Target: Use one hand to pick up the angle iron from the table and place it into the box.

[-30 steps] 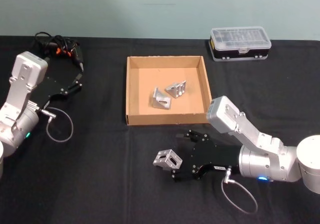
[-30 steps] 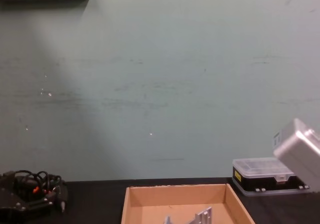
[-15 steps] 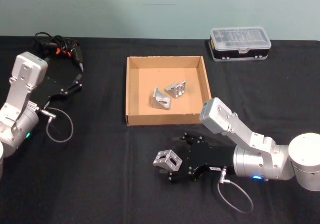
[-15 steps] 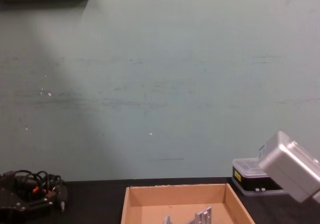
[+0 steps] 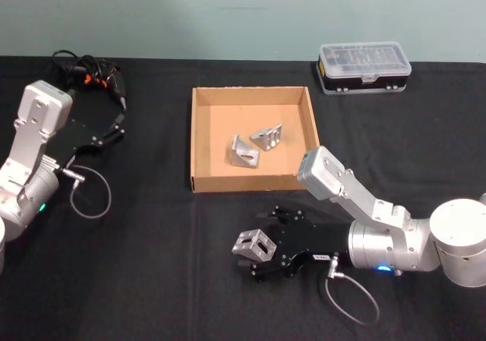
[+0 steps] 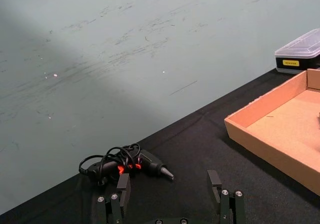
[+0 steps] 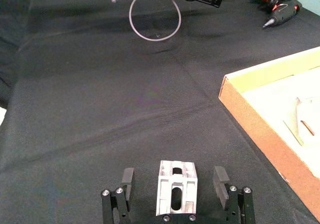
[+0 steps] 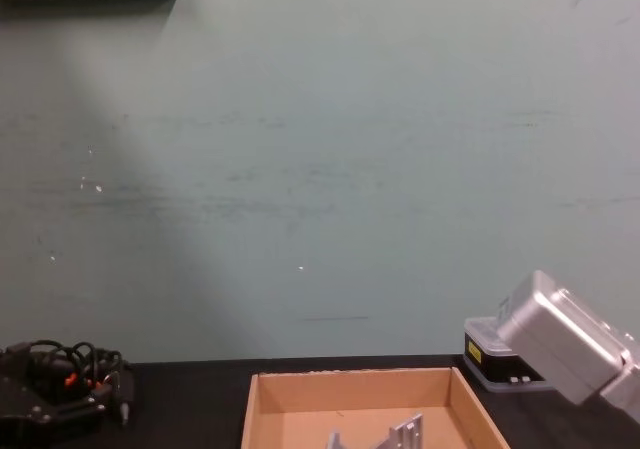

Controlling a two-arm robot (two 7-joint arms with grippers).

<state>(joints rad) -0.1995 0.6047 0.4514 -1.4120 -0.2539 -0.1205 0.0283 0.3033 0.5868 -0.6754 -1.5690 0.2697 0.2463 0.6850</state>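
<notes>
Matte black table (image 5: 152, 280) — pale green wall (image 8: 320, 169) behind.

Table (image 5: 152, 280): matt black, faintly creased like cloth. Box (image 5: 250, 181): plain tan cardboard, dull. Angle iron (image 5: 254, 244) at its 6 o'clock: pale grey metal, satin sheen. Right gripper (image 5: 260, 244): matt black fingers (image 7: 128, 175), brushed silver metal wrist. Case (image 5: 364, 66) at 2 o'clock: glossy clear plastic lid, black base
</notes>
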